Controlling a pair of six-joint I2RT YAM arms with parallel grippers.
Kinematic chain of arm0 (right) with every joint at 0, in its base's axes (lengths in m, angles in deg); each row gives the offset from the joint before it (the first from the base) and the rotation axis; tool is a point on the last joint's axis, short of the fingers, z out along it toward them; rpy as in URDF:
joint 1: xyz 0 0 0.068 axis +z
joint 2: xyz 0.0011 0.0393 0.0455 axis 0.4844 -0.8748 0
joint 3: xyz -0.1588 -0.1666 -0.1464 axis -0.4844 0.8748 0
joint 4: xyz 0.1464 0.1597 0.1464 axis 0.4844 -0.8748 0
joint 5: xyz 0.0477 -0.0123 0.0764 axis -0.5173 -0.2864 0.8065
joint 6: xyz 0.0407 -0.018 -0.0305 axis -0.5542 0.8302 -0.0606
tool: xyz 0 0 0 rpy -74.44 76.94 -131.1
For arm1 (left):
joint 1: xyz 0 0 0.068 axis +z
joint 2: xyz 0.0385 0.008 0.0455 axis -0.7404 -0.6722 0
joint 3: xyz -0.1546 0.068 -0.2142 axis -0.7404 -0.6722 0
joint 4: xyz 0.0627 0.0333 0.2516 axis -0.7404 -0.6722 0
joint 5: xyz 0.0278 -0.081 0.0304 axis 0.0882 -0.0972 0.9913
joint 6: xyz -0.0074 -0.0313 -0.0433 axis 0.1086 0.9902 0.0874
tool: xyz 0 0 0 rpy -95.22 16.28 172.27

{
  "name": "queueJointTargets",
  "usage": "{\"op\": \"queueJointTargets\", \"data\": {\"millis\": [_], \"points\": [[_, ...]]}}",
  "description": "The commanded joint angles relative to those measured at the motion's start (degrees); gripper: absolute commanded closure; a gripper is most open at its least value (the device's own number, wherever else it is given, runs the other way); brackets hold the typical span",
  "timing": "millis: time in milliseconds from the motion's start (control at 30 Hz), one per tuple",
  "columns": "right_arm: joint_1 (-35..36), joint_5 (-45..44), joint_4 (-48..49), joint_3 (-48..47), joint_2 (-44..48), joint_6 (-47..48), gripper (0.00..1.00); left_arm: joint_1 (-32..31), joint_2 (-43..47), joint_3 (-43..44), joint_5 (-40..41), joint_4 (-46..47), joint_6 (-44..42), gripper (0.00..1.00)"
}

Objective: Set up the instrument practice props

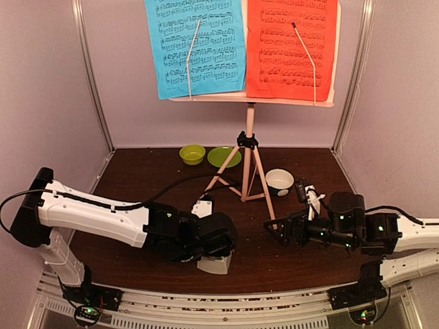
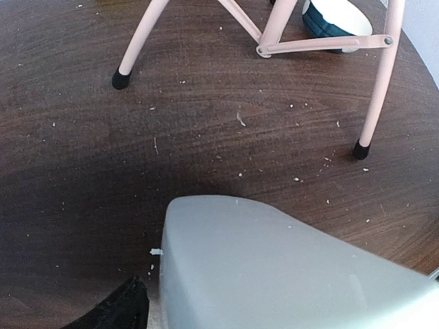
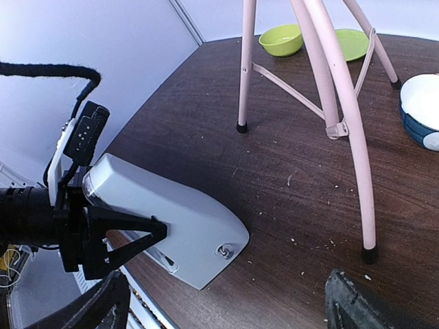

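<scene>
The pale pink music stand [image 1: 250, 137] stands at the table's middle back on tripod legs [image 3: 329, 82]. It holds a blue sheet-music page [image 1: 195, 48] on the left and a red one [image 1: 291, 48] on the right. My left gripper [image 1: 211, 245] is closing on the white metronome [image 1: 217, 264] near the front edge. The metronome [image 3: 164, 219] stands upright, with its narrow top between the jaws and its wide base low. It fills the lower right of the left wrist view [image 2: 274, 267], where one black finger [image 2: 127, 308] shows beside it. My right gripper [image 3: 226, 308] is open and empty, just right of the metronome.
A green bowl [image 1: 192, 154] and a green plate [image 1: 224, 157] sit at the back behind the stand. A small white bowl with a dark blue outside sits by the stand's right leg. Pale walls enclose the table on three sides. Crumbs dot the dark wood.
</scene>
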Motion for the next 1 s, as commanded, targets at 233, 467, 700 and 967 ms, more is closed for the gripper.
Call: {"op": "queueJointTargets", "data": {"millis": [233, 467, 700, 967], "points": [[-0.6, 2.2, 4.3, -2.1, -2.7, 1.8, 0.00, 1.2, 0.4, 0.6, -3.3, 3.1, -11.9, 0.30], [-0.7, 3.5, 3.4, -3.6, -4.6, 3.9, 0.00, 1.2, 2.2, -0.1, -3.2, 4.0, -16.6, 0.41], [-0.7, 4.6, 3.5, -2.7, -5.6, 3.9, 0.00, 1.2, 3.4, -0.5, -3.4, 6.5, -22.4, 0.53], [-0.7, 6.2, 6.9, -0.1, -7.0, 3.7, 0.00, 1.2, 5.0, -0.9, -3.4, 8.9, -28.1, 0.59]]}}
